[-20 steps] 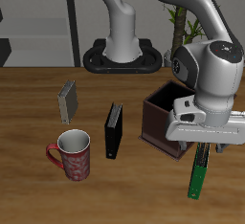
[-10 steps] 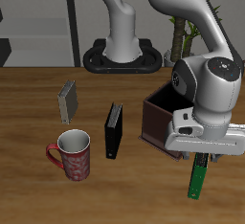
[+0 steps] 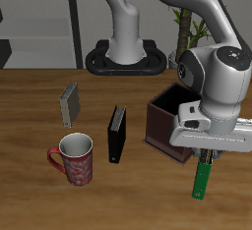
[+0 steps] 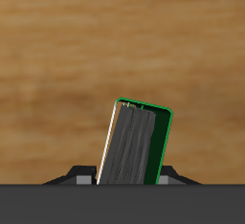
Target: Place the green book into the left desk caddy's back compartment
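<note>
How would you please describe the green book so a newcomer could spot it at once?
Start at the long dark maroon-brown desk caddy, then look just in front of it. There the gripper holds the thin bright-green book above the wooden table. The black book and grey book stand on the table.

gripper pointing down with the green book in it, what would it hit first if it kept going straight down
Probably bare table. The gripper holds the green book hanging below it, and the wrist view shows only wood past the book, so the book's lower end would touch first. The caddy sits beside it.
</note>
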Robot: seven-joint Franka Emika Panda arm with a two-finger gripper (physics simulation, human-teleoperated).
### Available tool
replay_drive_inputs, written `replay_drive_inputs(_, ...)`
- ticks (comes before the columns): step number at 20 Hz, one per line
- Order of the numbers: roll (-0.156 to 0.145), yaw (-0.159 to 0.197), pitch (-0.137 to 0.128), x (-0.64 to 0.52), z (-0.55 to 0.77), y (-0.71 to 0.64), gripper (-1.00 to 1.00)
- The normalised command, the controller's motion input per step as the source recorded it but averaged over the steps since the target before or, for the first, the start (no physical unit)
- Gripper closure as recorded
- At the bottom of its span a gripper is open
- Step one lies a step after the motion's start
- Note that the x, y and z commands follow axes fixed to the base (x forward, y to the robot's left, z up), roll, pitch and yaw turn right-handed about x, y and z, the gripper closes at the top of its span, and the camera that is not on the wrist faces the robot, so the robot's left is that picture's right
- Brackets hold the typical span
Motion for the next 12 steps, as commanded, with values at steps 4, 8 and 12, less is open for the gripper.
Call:
replay_drive_inputs(4, -0.016, -0.010, -0.091, -0.18, 0.70, -0.12, 1.00)
replay_drive_inputs(8, -0.011, 0.001, -0.080, -0.21, 0.66, -0.11, 1.00)
replay_drive_inputs(12, -0.029, -0.030, -0.068, -0.29, 0.67, -0.21, 1.00)
